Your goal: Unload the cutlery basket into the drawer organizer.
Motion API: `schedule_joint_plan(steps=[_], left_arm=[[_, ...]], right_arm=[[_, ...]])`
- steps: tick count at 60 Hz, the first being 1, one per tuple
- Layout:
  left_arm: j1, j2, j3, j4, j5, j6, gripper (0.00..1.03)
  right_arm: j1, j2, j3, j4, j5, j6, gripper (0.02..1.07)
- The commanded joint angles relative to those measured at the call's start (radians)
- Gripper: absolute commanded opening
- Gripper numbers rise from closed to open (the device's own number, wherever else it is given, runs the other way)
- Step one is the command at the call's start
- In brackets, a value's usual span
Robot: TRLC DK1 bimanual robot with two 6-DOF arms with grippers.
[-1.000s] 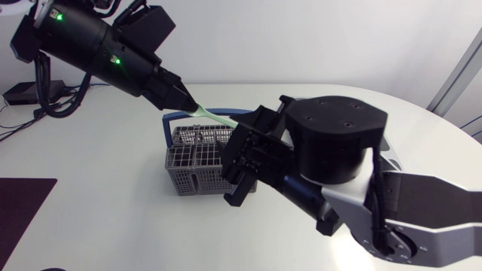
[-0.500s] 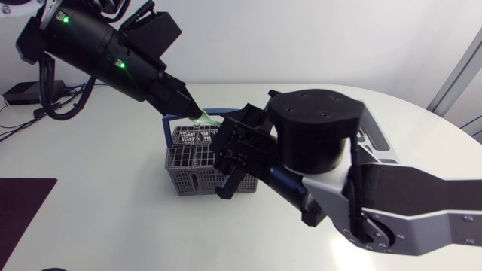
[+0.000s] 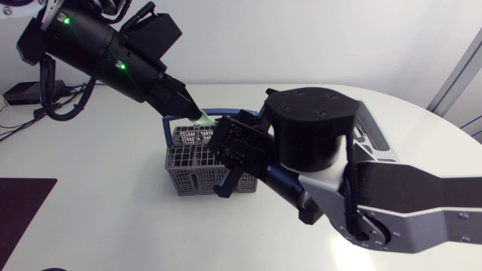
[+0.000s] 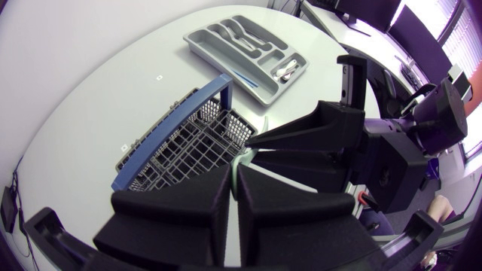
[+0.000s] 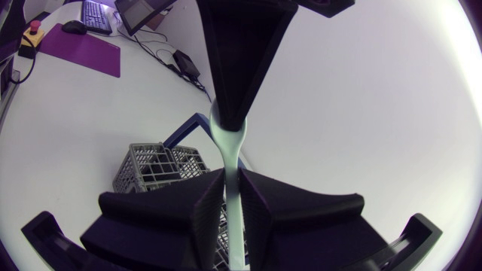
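While clamped on one end of pale green utensil (image 3: pixel 204 118) with left gripper (image 3: pixel 193 113), reaching in from the left above grey cutlery basket (image 3: pixel 188 162). Pinching the same utensil's other end with right gripper (image 5: pixel 232 197), fingers pressed on it from two sides, nose to nose with the left. Holding utensil in the air over the basket, near blue handle (image 3: pixel 224 110), clear of the grid. Basket upright on white desk (image 3: pixel 98 218). Grey drawer organizer (image 4: pixel 218 56) close beside basket, farther along the desk, cutlery (image 4: pixel 285 71) lying in its compartments.
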Motion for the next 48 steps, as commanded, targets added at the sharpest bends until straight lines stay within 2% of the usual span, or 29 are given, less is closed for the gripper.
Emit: schedule_joint_plan(steps=[1,21,24,28,31,38,42,48], left_arm=[[-0.004,0.012,-0.021,-0.004,0.013,0.011,0.03],[-0.006,0.004,-0.018,-0.003,0.013,0.009,0.04],[-0.006,0.001,-0.016,-0.003,0.013,0.008,0.06],[-0.001,-0.002,-0.011,-0.001,0.014,0.003,0.23],[0.0,-0.007,-0.008,0.0,0.016,-0.001,0.44],[0.011,-0.019,0.004,0.0,0.017,-0.014,0.87],[0.025,-0.031,0.015,0.005,0.02,-0.018,0.97],[0.042,-0.05,0.015,0.034,0.02,-0.034,0.98]], right_arm=[[0.007,0.02,0.024,0.003,0.004,-0.005,0.16],[0.007,0.011,0.013,-0.007,0.004,-0.005,0.15],[0.007,0.009,0.013,-0.009,0.004,-0.005,0.15],[0.007,0.006,0.01,-0.009,0.004,-0.005,0.15],[0.007,0.004,0.008,-0.01,0.004,-0.005,0.15],[0.007,-0.005,-0.001,-0.015,0.004,-0.002,0.15],[0.009,-0.011,-0.008,-0.02,0.004,0.001,0.15],[0.007,-0.025,-0.021,-0.024,0.004,0.001,0.15]])
